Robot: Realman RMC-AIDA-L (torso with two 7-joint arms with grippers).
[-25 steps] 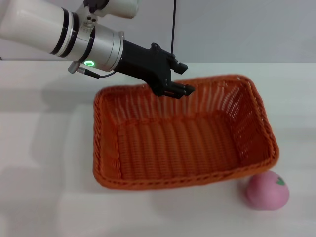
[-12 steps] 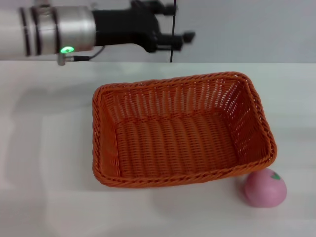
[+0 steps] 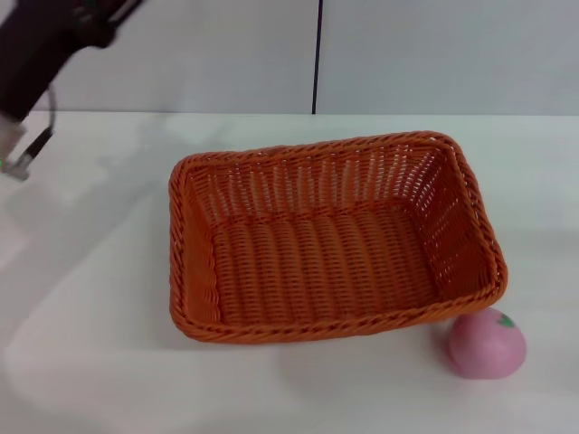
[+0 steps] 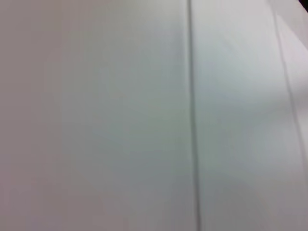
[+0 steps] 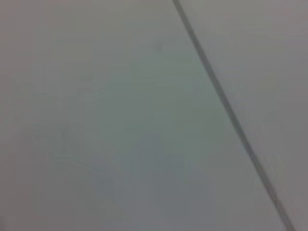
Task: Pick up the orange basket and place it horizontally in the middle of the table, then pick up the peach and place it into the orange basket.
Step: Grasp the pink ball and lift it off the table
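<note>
- Left claw [image 3: 86, 23] of mine sits high in the far left corner of the head view, a dark blurred shape well apart from the basket; I cannot tell whether its fingers are spread or closed.
- Nothing appears to be held in it, though the blur makes that hard to judge.
- My right claw does not show in any view.
- The orange basket [image 3: 335, 240] rests flat on the table [image 3: 90, 362], open side up, its long side running across my view, roughly in the middle of the tabletop.
- Its inside holds nothing; the woven floor and sloped walls are bare.
- The peach [image 3: 488, 343] lies on the table just outside the basket's near right corner, very close to the rim or perhaps touching it, with its green leaf on the upper right.
- Both wrist views show only a plain pale surface crossed by a thin dark line [image 4: 193, 144].
</note>
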